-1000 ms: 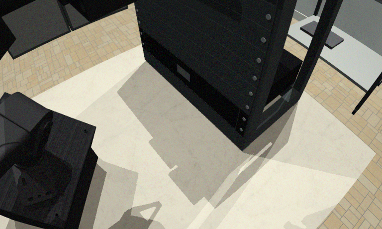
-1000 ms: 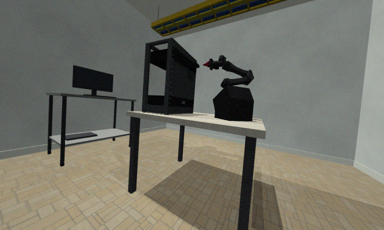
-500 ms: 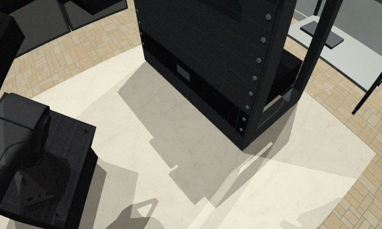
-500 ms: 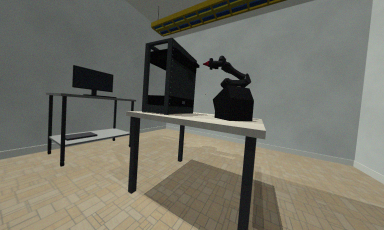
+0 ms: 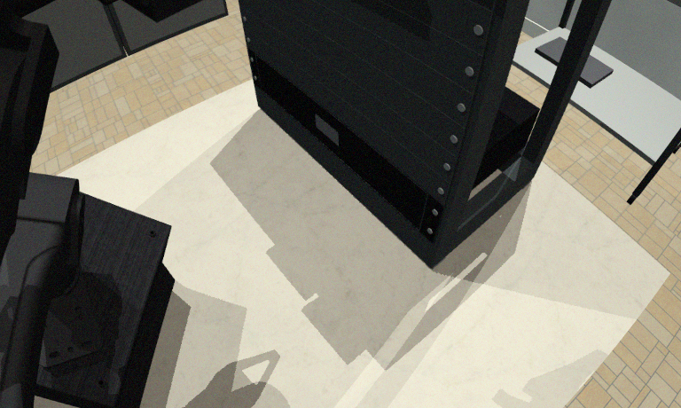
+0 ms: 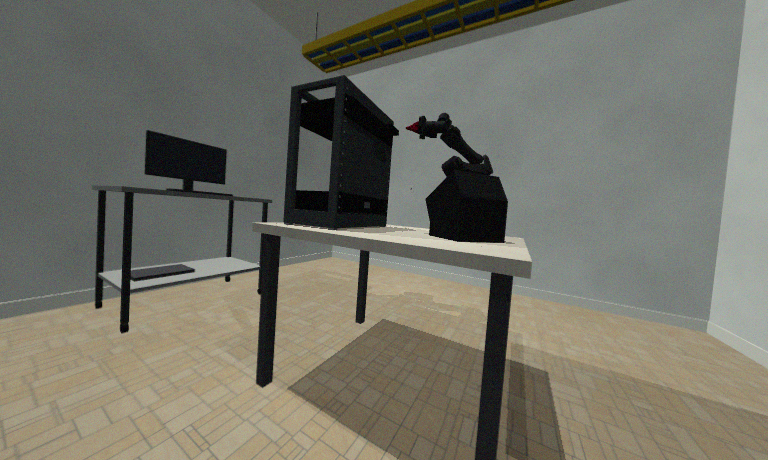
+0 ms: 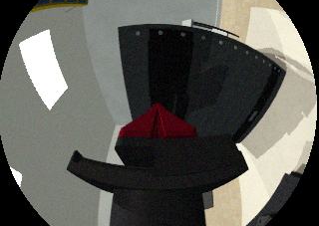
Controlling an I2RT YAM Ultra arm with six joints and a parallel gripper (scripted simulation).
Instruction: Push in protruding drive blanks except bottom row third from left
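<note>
The black rack (image 6: 339, 155) stands on the white table. Its dark front panel (image 5: 371, 82) fills the top of the top view. The drive blanks are too dark to tell apart, and I cannot tell which stick out. A strip at the rack's top front (image 6: 370, 115) juts forward a little. My gripper (image 6: 412, 127) has red fingertips and is shut on nothing. It hovers level with the rack's top front, a short gap away from it. In the wrist view the red tips (image 7: 158, 122) point at the rack front (image 7: 199, 87).
The arm's black base block (image 6: 467, 206) sits on the table to the right of the rack; it also shows in the top view (image 5: 90, 303). A desk with a monitor (image 6: 184, 161) stands behind, off the table. The table edge (image 6: 396, 251) is near.
</note>
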